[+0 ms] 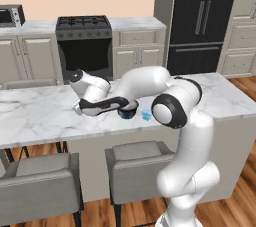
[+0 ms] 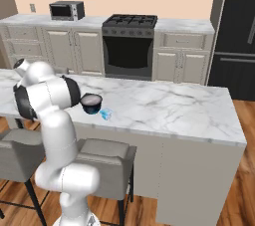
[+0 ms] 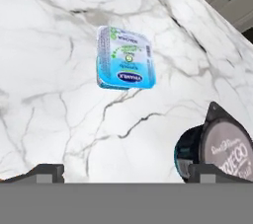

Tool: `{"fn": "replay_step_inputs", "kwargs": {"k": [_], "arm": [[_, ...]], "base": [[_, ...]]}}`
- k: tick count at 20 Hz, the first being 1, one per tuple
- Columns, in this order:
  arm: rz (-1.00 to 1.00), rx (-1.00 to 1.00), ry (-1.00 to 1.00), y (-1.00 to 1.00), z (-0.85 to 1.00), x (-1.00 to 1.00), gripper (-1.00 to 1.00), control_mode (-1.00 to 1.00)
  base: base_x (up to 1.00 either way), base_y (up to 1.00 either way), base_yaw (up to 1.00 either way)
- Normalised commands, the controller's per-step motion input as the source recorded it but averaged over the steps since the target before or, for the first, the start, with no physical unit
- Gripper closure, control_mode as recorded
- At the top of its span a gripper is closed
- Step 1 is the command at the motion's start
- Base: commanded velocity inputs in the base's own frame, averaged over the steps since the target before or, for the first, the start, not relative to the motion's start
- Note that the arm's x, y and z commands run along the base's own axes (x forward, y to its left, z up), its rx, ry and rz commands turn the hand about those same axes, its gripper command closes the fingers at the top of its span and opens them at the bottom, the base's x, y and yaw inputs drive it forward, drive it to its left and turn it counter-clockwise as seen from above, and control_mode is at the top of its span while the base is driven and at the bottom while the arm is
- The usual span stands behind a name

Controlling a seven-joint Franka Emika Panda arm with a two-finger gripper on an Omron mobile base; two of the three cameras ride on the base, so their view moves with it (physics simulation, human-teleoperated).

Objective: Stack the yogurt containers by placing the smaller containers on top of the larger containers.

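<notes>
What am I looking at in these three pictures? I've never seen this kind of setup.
It is a simulated kitchen. A white robot arm reaches over a marble island counter. Two pictures come from cameras behind the arm, left and right; the third looks along its tool, whose two finger tips stand wide apart, holding nothing. On the counter lie a small light-blue yogurt cup and beside it a darker round container with a pale lid. Stools stand below.

Marble counter [image 1: 45, 113] — stools [image 1: 42, 183] below, stove [image 1: 83, 38] behind.
</notes>
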Motion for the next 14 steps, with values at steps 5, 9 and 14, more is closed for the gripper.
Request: {"fn": "replay_step_inputs", "kwargs": {"k": [5, 9, 14], "arm": [[0.0, -0.01, 0.0, 0.08, -0.07, 0.22, -1.0, -1.0], [0.0, -0.02, 0.0, 0.08, -0.13, 0.22, -1.0, -1.0], [0.0, -0.03, 0.0, 0.1, -0.21, 0.24, -1.0, -1.0]], "base": [[0.0, 0.0, 0.0], [0.0, 0.0, 0.0], [0.0, 0.0, 0.0]]}}
